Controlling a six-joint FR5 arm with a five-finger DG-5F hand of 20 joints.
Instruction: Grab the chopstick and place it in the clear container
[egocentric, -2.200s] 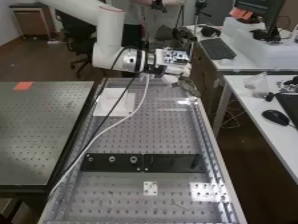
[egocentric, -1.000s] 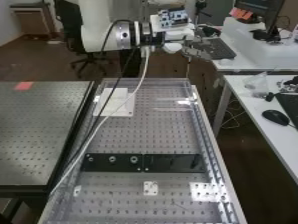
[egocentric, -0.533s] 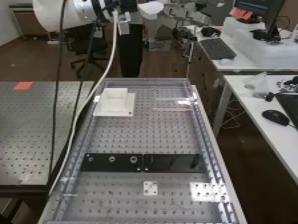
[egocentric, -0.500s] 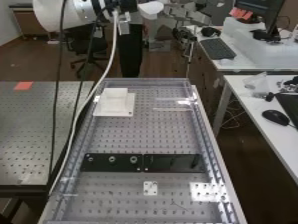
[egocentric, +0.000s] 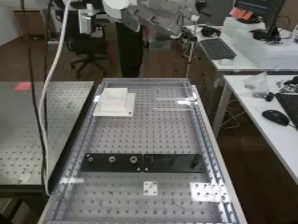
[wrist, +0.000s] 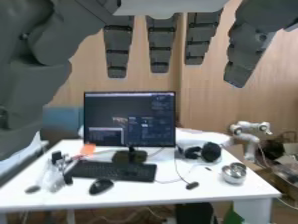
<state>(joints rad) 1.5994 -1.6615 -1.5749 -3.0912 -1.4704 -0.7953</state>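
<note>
In the high view, the robot hand (egocentric: 158, 18) is hanging in the air beyond the far end of the perforated desk (egocentric: 136, 137), well apart from everything lying on it. The wrist view is showing the robot hand (wrist: 159, 42) open: its dark grey fingers (wrist: 159, 50) are extending almost straight with gaps between them, the thumb is standing apart, and it is holding nothing.

Where the chopstick is lying cannot be told. A thin pale streak (egocentric: 171, 109) is crossing the desk near its far end, but whether it is a stick or a reflection is staying unclear. Clear edging (egocentric: 143, 81) is running round the perforated desk; whether it is forming the clear container cannot be told.

A white block on a square base (egocentric: 117, 101) is sitting near the far left corner in the high view. Two dark bars (egocentric: 112, 162) are lying end to end across the middle, and a small white plate (egocentric: 150, 188) is resting nearer the camera. Cables (egocentric: 44, 100) are hanging down on the left side.

In the wrist view, a monitor (wrist: 130, 117) is standing on a white desk (wrist: 166, 192). A black keyboard (wrist: 113, 171) and a mouse (wrist: 101, 186) are lying in front of it, headphones (wrist: 207, 152) are resting beside it, and a shiny metal bowl (wrist: 234, 173) is sitting near the desk's edge.
</note>
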